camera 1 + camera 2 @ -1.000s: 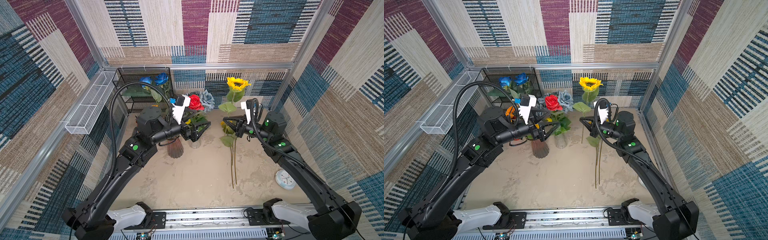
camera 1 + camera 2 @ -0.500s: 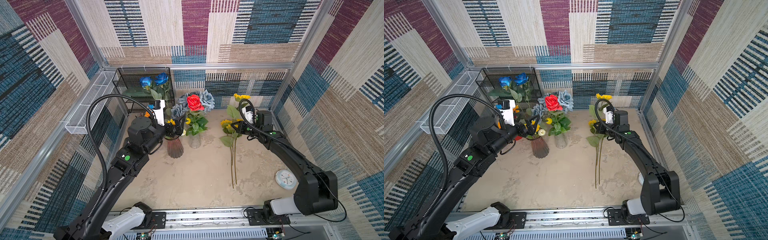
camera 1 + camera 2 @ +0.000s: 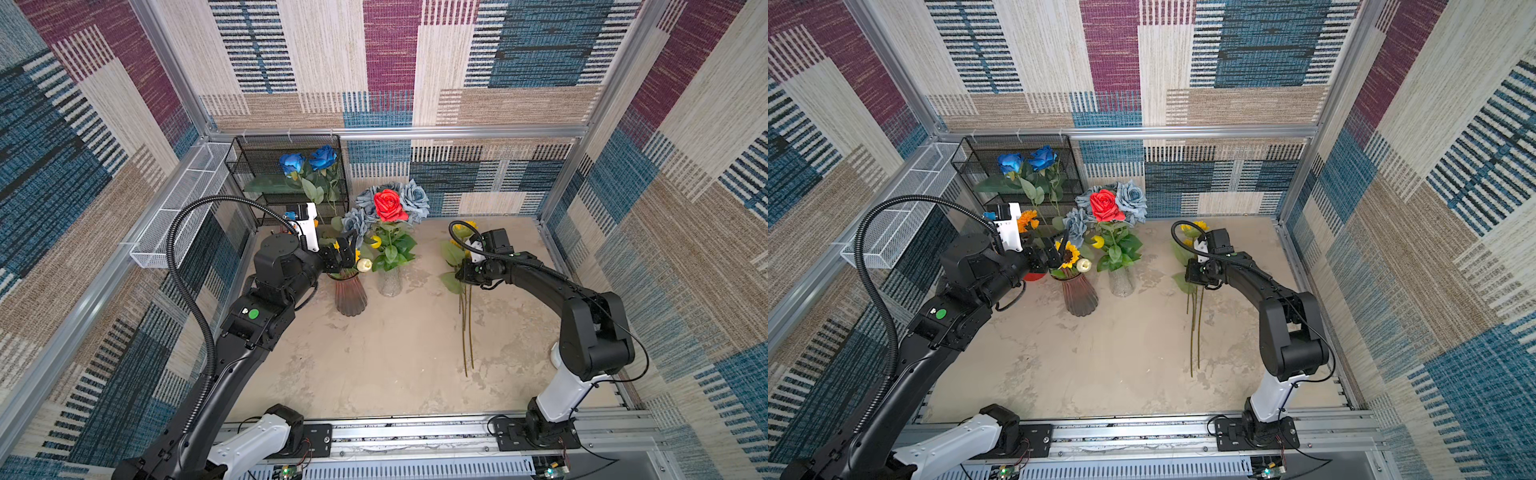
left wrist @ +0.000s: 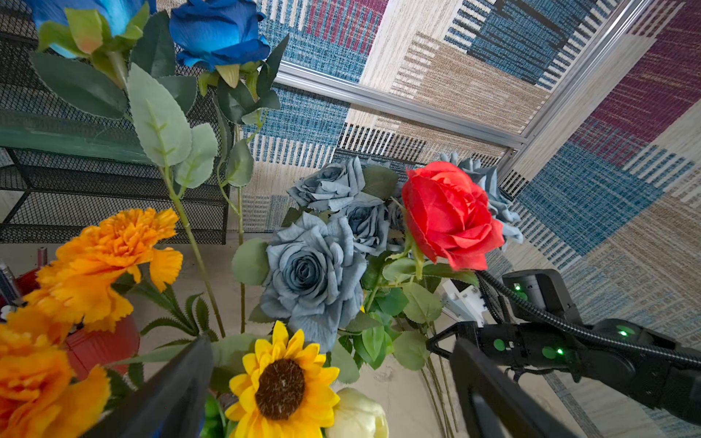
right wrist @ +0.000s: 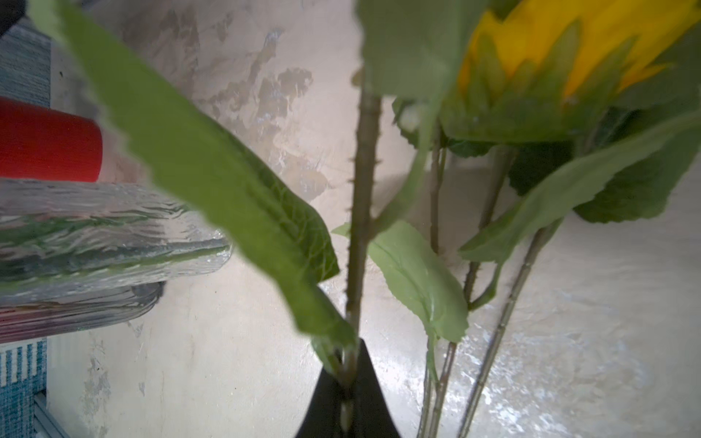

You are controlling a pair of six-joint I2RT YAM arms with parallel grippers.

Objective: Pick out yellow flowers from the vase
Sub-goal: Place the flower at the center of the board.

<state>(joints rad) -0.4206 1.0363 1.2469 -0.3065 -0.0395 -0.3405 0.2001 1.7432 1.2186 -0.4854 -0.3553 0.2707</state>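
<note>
Closest to me, the long green stems (image 3: 471, 332) of the yellow flowers already out of the vase lay on the counter (image 3: 374, 365), heads toward the back wall. Just beyond, my right claw (image 5: 347, 375) sat low over that bunch with its jaws together, clamped on a leafy sunflower stem (image 5: 362, 197). A yellow sunflower head (image 5: 550, 49) showed beside it, though I couldn't tell which stem it belonged to. Across the counter my left claw (image 4: 330, 352) stood wide apart, gripping nothing. In its wrist view the one sunflower (image 4: 280, 383) in the brown ribbed vase (image 3: 350, 297) sat between its fingers, with a pale yellow tulip (image 4: 356, 417) touching that bloom. Next to that stood a clear glass vase (image 3: 390, 282) holding the red rose (image 3: 388, 205) and grey-blue roses (image 3: 415, 197). Farthest back, two blue roses (image 3: 307, 160) rose before a black mesh rack (image 3: 257, 166).
</note>
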